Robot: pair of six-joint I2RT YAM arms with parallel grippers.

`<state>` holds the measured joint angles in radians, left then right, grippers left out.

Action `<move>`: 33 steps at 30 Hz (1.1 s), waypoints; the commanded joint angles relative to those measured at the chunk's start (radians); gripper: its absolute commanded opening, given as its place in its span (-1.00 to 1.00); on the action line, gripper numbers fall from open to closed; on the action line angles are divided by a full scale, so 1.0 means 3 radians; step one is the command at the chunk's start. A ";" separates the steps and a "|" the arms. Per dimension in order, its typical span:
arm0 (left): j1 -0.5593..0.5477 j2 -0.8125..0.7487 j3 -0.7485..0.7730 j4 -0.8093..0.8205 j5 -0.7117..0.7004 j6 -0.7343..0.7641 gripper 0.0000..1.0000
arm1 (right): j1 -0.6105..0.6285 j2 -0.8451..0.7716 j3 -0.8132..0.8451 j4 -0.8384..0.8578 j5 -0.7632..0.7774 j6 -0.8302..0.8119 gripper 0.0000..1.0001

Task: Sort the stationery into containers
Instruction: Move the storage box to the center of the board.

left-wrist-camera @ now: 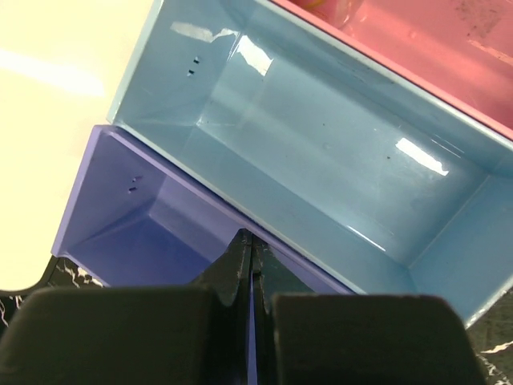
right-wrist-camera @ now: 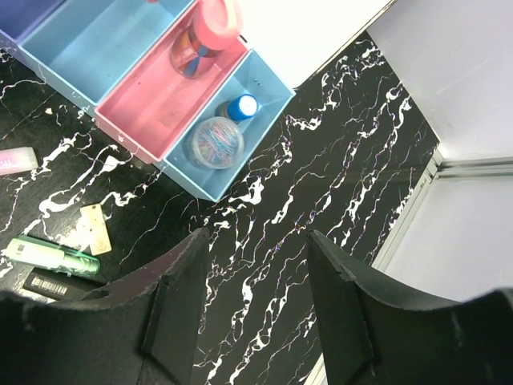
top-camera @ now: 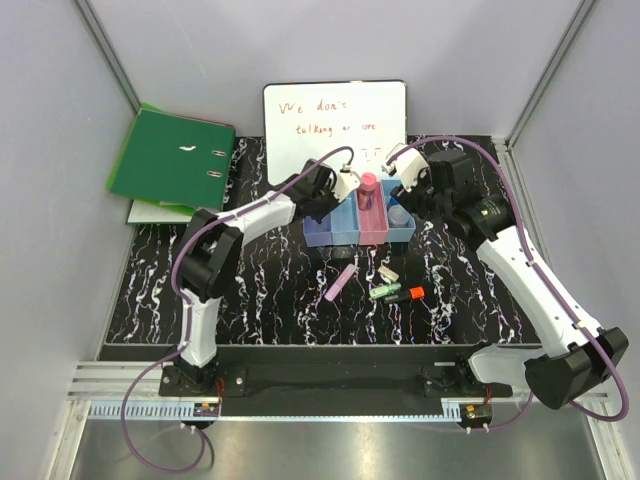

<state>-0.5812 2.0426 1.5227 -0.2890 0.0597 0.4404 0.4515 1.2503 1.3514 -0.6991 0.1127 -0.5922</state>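
left claw (left-wrist-camera: 252,250) pinched together above purple bin (left-wrist-camera: 120,220) | right claw (right-wrist-camera: 258,241) apart, empty | lilac marker (top-camera: 340,282) on surface (top-camera: 280,300): probably light, stiff, kinda slick, so grab mid-barrel

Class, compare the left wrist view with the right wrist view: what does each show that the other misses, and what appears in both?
Left wrist only: the left gripper, shut, at the far wall of the purple-blue bin.

Right wrist only: the open right gripper, the end light blue bin holding a blue-capped bottle and a round case of clips, and a green highlighter lying on the table.

Both: the purple-blue bin, the empty light blue bin beside it, and the pink bin.
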 commanded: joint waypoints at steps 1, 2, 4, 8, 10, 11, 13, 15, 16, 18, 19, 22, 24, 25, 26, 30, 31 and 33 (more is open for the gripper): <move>-0.0082 0.0053 0.0201 0.0140 0.0062 0.0010 -1.00 | -0.0002 -0.0092 -0.0020 0.0147 0.0028 0.0062 0.18; -0.0082 0.0063 0.0211 0.0140 0.0057 0.0010 -1.00 | 0.0003 -0.0097 -0.0020 0.0152 0.0028 0.0062 0.18; -0.0082 0.0084 0.0227 0.0145 0.0026 0.0030 -1.00 | -0.0002 -0.0103 -0.0025 0.0147 0.0028 0.0072 0.17; -0.0082 0.0125 0.0232 0.0165 -0.0051 0.0050 -1.00 | -0.0002 -0.0118 -0.0035 0.0147 0.0008 0.0082 0.17; -0.0082 0.0145 0.0247 0.0181 -0.0071 0.0051 -1.00 | -0.0002 -0.0123 -0.0041 0.0152 -0.0002 0.0087 0.17; -0.0082 0.0181 0.0283 0.0191 -0.0107 0.0051 -1.00 | -0.0002 -0.0128 -0.0046 0.0147 0.0003 0.0087 0.17; -0.0082 0.0222 0.0329 0.0191 -0.0173 0.0045 -1.00 | -0.0002 -0.0123 -0.0036 0.0152 0.0003 0.0087 0.17; -0.0082 0.0227 0.0360 0.0186 -0.0194 0.0071 -1.00 | -0.0002 -0.0128 -0.0031 0.0152 0.0008 0.0082 0.17; -0.0077 0.0197 0.0360 0.0186 -0.0194 0.0076 -1.00 | -0.0002 -0.0128 -0.0030 0.0152 0.0018 0.0077 0.17; -0.0077 0.0125 0.0284 0.0186 -0.0194 0.0076 -1.00 | -0.0002 -0.0128 -0.0020 0.0152 0.0033 0.0072 0.17; -0.0077 0.0024 0.0248 0.0186 -0.0194 0.0076 -1.00 | -0.0002 -0.0138 -0.0020 0.0152 0.0033 0.0072 0.17; -0.0077 -0.0237 0.0084 0.0191 -0.0286 0.0061 -1.00 | -0.0002 -0.0164 -0.0020 0.0152 0.0033 0.0072 0.17; -0.0077 -0.0386 -0.0084 0.0196 -0.0322 0.0056 -1.00 | -0.0002 -0.0184 -0.0030 0.0152 0.0038 0.0067 0.18; -0.0077 -0.0548 -0.0156 0.0201 -0.0317 0.0056 -1.00 | -0.0002 -0.0200 -0.0046 0.0152 0.0033 0.0067 0.18; -0.0077 -0.0636 -0.0227 0.0191 -0.0296 0.0046 -1.00 | 0.0003 -0.0210 -0.0056 0.0147 0.0038 0.0062 0.18; -0.0143 -0.1122 -0.0524 -0.0018 -0.0219 0.0046 -1.00 | -0.0002 -0.0281 -0.0133 0.0142 0.0064 0.0006 0.18; -0.0169 -0.1300 -0.0606 -0.0079 -0.0128 0.0051 -1.00 | -0.0002 -0.0297 -0.0168 0.0142 0.0069 -0.0005 0.18; -0.0256 -0.1444 -0.0652 -0.0375 0.0005 0.0040 -0.91 | -0.0002 -0.0317 -0.0184 0.0137 0.0079 -0.0010 0.22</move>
<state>-0.6117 1.7504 1.3571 -0.3157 -0.0002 0.4541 0.4515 1.1885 1.3121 -0.6922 0.1150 -0.5831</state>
